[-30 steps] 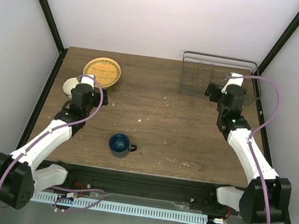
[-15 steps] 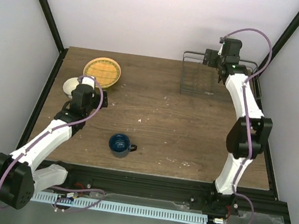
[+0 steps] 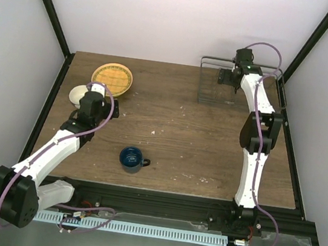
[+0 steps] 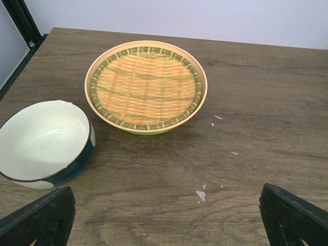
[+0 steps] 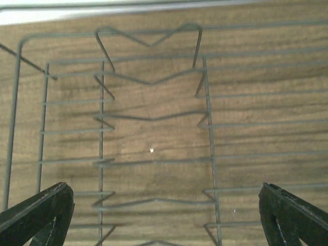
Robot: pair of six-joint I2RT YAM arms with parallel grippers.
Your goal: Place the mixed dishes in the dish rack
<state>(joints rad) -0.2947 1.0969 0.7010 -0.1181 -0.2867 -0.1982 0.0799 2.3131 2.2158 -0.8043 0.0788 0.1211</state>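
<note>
Dish rack [image 3: 211,88] first, from the overhead camera: it stands at the far right of the table [image 3: 197,146], directly under my right tool [image 3: 226,78], whose arm reaches well forward and up over the wires. I cannot tell from here how far the fingers are spread. My left tool [image 3: 97,91] sits over the table's left side. The yellow-orange plate [image 3: 112,79] lies just beyond it, the small blue-and-white cup [image 3: 77,94] is just to its left, and the dark blue mug [image 3: 130,158] stands nearer the table's front edge and to its right, mouth up, with its handle pointing toward my right arm's side.

From the left wrist, my left tool [image 4: 166,192] is spread wide and holds nothing; only one black fingertip [image 4: 46,215] shows in each bottom corner. The plate [image 4: 146,87] lies flat ahead of the tool, its woven grid face up. The cup [image 4: 43,141] sits nearer, ahead of the left finger and just beside the plate, white inside and dark outside.

From the right wrist, my right tool [image 5: 165,189] is likewise spread wide and holds nothing. The rack's thin wires [image 5: 101,143] and bent dividers lie straight below, between and beyond the fingers, with the wood of the table showing through them.
</note>
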